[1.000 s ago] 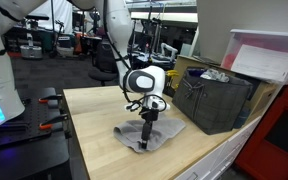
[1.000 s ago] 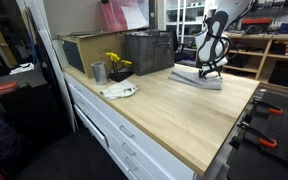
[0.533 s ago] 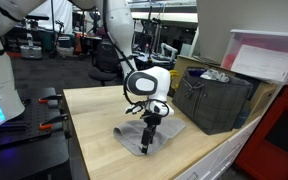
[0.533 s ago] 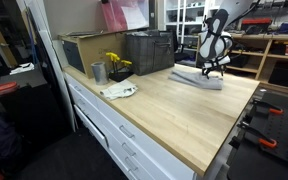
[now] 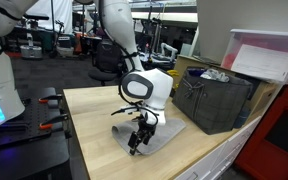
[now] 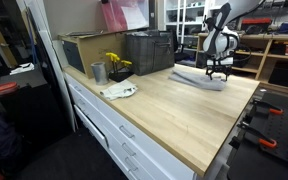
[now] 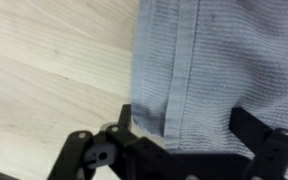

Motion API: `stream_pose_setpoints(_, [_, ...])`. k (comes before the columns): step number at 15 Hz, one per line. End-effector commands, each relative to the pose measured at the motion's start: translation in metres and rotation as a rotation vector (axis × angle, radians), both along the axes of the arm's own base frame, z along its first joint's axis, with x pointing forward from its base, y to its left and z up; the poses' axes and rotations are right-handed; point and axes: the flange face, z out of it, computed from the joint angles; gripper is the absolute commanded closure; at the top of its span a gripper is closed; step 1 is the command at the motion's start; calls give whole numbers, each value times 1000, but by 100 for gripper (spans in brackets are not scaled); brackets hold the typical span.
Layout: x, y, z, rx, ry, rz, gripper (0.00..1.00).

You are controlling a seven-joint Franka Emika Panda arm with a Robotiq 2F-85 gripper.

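Turning above the grey cloth (image 7: 219, 55), the gripper (image 7: 181, 128) now sits over the cloth's hemmed edge, where fabric gives way to the bare wooden tabletop (image 7: 44, 60). From the wrist view its jaws stand spread wide, one either side of that hem, and nothing is clamped between them. I can't tell whether the tips actually touch the fabric. A moment back it stood upright near the cloth's edge. In an exterior view the gripper (image 5: 137, 140) has since shifted a little and turned, and most of the cloth (image 5: 164, 134) now lies uncovered beside it. The cloth itself looks mostly flat on the tabletop (image 5: 94, 115), only one corner curled up, so to my eye it has been let go or not yet taken hold of. Farther off, the dark grey fabric tote bag (image 5: 214, 100) stands near the far side of the cloth, untouched.
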Motion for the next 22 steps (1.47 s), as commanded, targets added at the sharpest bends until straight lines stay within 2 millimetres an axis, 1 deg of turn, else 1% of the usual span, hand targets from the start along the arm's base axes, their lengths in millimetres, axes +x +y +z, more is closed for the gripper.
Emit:
stream_pose_setpoints(1, [-35, 0, 24, 64, -48, -112, 0])
stream_pose_setpoints(4, [-55, -2, 35, 84, -70, -177, 0])
stream_pose_setpoints(6, [-62, 2, 44, 108, -99, -209, 0])
stream_pose_setpoints(8, [-62, 7, 52, 122, -139, -236, 0])
stream_pose_setpoints(10, [-53, 14, 54, 141, -174, -250, 0])
stream_pose_setpoints(12, [-42, 22, 45, 158, -178, -246, 0])
stream_pose_setpoints(16, [-28, 41, 16, 165, -121, -215, 0])
stream_pose_setpoints(19, [-27, 50, -2, 152, -80, -192, 0])
stream_pose_setpoints(22, [-32, 54, -12, 126, -65, -180, 0])
